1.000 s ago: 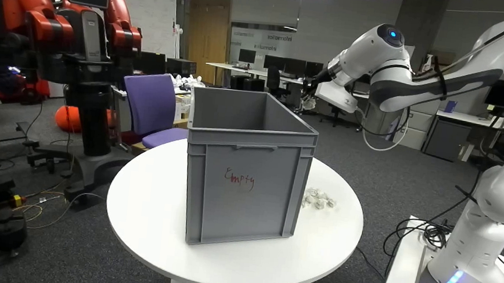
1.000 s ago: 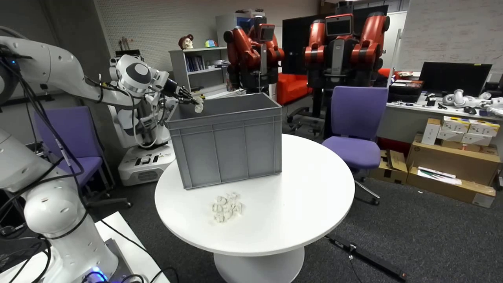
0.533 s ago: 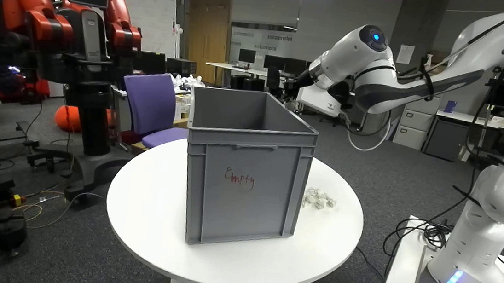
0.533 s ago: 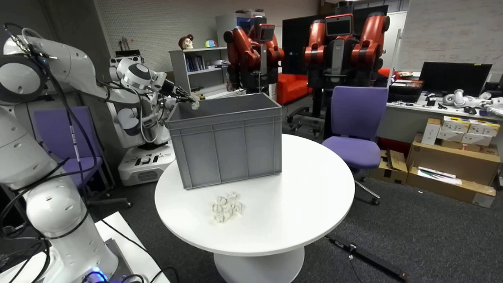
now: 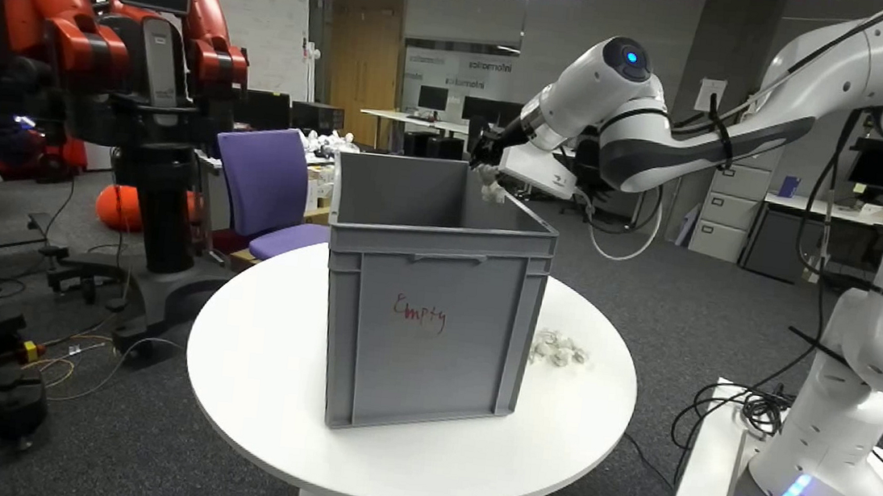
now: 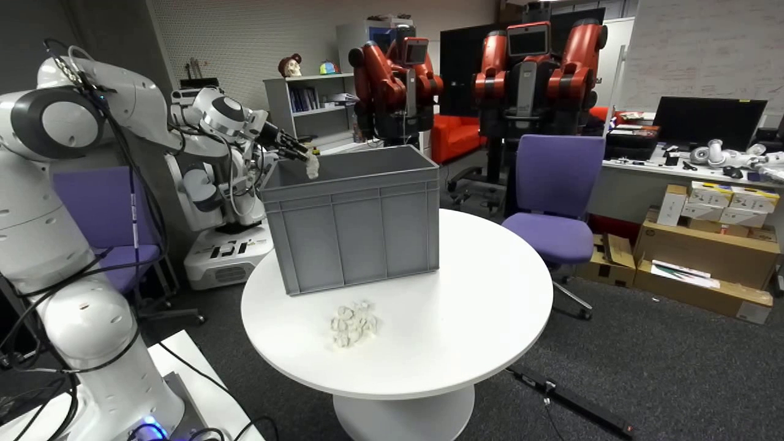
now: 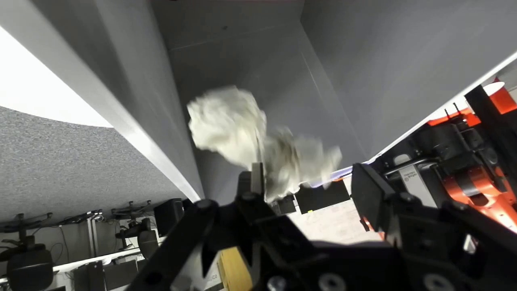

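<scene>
Jaws apart and empty, a black two-fingered gripper [image 7: 307, 171] hangs over the left end of a tall grey plastic crate [image 6: 358, 239] in an exterior view, crumpled off-white wads [image 7: 242, 133] beside one fingertip [image 7: 257, 181].

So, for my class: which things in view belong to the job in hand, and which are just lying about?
Likely in the job:
open gripper
crumpled white lumps near it, too blurred to tell whether touching
grey crate, marked "Empty"
round table bearing similar white pieces

Probably just lying about:
purple chairs
cardboard boxes
red robots in the background
</scene>
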`<action>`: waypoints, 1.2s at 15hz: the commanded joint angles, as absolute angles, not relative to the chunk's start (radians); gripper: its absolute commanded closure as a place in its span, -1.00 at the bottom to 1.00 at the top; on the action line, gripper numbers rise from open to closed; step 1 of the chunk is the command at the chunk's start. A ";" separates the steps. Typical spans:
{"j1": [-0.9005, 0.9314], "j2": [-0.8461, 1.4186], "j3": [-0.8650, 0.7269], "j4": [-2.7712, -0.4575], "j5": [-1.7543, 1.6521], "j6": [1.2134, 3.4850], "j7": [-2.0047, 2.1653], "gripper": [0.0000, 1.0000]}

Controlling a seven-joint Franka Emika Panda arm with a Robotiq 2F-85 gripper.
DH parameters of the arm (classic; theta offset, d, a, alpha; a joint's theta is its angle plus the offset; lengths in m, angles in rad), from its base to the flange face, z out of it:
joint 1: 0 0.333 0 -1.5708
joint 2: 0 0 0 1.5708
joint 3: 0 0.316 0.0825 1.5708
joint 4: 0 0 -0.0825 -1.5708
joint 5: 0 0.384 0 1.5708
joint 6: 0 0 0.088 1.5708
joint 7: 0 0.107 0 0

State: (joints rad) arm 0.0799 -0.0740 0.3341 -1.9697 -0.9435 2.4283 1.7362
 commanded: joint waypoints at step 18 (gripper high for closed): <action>0.022 -0.276 0.073 -2.294 -1.009 2.555 1.749 -1.00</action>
